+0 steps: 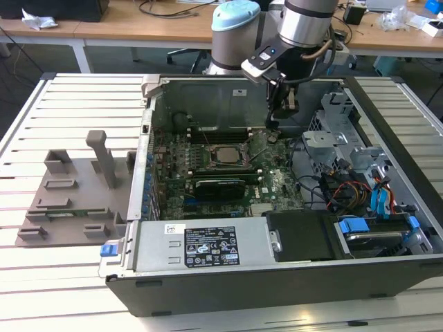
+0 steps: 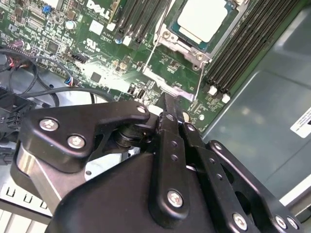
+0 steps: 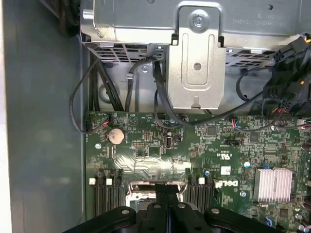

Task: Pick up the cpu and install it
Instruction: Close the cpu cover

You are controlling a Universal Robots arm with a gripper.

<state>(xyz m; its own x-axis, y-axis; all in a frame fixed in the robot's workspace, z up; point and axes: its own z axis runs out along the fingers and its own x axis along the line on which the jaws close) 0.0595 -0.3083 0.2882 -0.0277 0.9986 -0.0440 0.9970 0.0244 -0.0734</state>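
Note:
The cpu (image 1: 225, 155) is a silver-grey square lying flat in its socket on the green motherboard (image 1: 273, 187), inside the open computer case. The second wrist view shows the cpu (image 2: 204, 17) with a metal socket frame (image 2: 187, 48) around it. My gripper (image 1: 275, 122) hangs above the board, to the exterior view's right of the socket and a little farther back, apart from the cpu. In both wrist views its black fingers (image 2: 167, 109) are pressed together with nothing between them. The first wrist view has the gripper (image 3: 166, 191) above the board's edge near the memory slots (image 3: 104, 196).
The case walls (image 1: 149, 131) enclose the board. A metal drive cage (image 1: 346, 155) with cables (image 3: 121, 82) lies at the exterior view's right, and a power supply (image 1: 201, 245) is in front. A grey plastic tray (image 1: 76, 200) sits on the slatted table at the left.

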